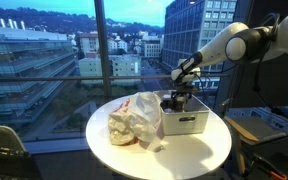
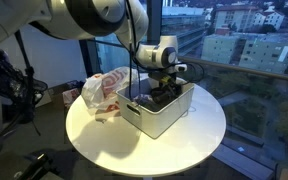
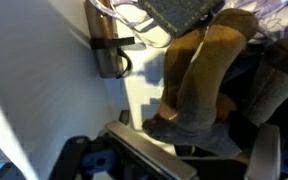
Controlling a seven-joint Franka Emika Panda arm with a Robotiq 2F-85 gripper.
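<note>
In the wrist view, closest to me, a brown soft thing (image 3: 199,85) fills the middle of the picture, blurred, so I cannot say what it is; it lies against the white inner wall of the box (image 3: 74,110), with dark things beside it at the right; a small black clip (image 3: 112,55) sits around a metallic cylinder higher up.

The gripper (image 2: 162,88) hangs over the open top of the box, its fingers lowered just inside among the dark contents; the fingers are released, though the contents and the rim hide them in both exterior views and the wrist view is blurred.

The box stands on the round white table (image 2: 104,140), closer to the table edge on the window side than to the near edge; a crumpled plastic bag (image 2: 102,90) lies just beside the box, and it seems to touch one wall (image 1: 187,124).

Behind the table there is a large window (image 1: 114,45) with city buildings outside.
</note>
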